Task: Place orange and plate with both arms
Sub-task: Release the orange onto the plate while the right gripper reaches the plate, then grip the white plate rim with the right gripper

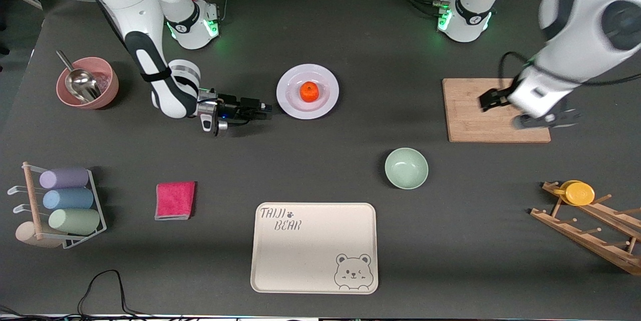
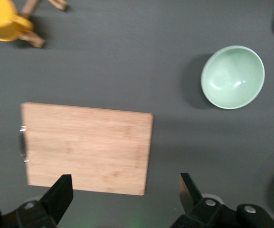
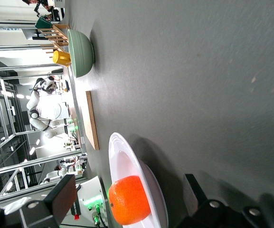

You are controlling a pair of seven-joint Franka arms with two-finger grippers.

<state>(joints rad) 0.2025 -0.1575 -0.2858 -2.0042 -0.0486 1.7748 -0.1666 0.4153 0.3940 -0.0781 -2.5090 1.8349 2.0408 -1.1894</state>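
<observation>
The bear tray (image 1: 314,247) lies nearest the front camera, bare. Farther back, mid-counter, the plate (image 1: 289,103) carries the orange (image 1: 309,91) at its centre. The right gripper (image 1: 258,108) sits low just beside the plate's rim toward the right arm's end, fingers apart. The left gripper (image 2: 125,197) hovers open over the cutting board (image 1: 473,115). The glossy plate looks stiff, probably slippery and breakable; its rim is the place to pinch. The orange is light and may roll if the plate tilts.
</observation>
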